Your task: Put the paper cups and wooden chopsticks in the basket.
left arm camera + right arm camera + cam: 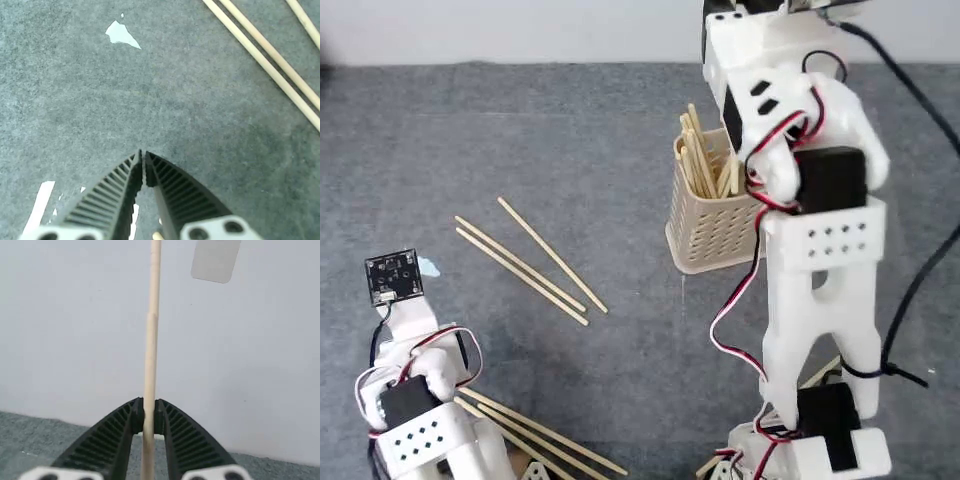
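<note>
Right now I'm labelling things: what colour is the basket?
The basket is beige, its walls dotted with small holes; the high view shows it best.

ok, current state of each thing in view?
left gripper: shut
right gripper: shut on held chopstick
held chopstick: clamped, sticking out ahead of the gripper
basket: upright, several chopsticks standing inside
loose chopsticks: lying flat, outside the basket

Open grey mat [570, 130] beyond three loose chopsticks [525, 262], basket [705, 240] mouth crowded with upright sticks [700, 160], right arm [820, 260] overhanging its right side.
</note>
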`<move>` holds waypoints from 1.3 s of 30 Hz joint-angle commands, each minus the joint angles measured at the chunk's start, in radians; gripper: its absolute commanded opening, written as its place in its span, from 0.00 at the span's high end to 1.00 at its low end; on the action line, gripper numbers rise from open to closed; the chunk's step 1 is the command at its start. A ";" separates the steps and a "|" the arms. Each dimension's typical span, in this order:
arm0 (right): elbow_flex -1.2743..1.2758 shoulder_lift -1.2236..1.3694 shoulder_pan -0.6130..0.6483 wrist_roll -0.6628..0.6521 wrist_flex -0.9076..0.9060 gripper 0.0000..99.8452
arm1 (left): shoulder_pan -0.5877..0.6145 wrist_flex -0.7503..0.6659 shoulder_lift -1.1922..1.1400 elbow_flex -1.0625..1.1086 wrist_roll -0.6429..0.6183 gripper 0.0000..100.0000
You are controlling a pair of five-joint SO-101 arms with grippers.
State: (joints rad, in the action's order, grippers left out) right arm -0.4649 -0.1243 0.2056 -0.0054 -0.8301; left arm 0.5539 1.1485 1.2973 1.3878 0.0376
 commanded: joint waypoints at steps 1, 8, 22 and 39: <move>0.084 -0.044 -0.018 0.009 0.160 0.99 | -0.006 -0.020 0.012 -0.005 -0.003 0.99; 0.290 -0.058 -0.019 0.009 0.380 0.99 | -0.006 -0.020 0.012 -0.005 -0.003 0.99; 0.901 -0.372 -0.016 -0.049 0.694 0.99 | -0.008 -0.020 0.012 -0.005 -0.002 0.99; 1.054 -0.490 -0.019 -0.054 0.576 0.83 | -0.008 -0.020 0.012 -0.005 -0.002 0.99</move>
State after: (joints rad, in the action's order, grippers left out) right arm 0.6567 -0.5386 0.1949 -0.0453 -0.1703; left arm 0.5539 1.1485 1.2973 1.3878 0.0376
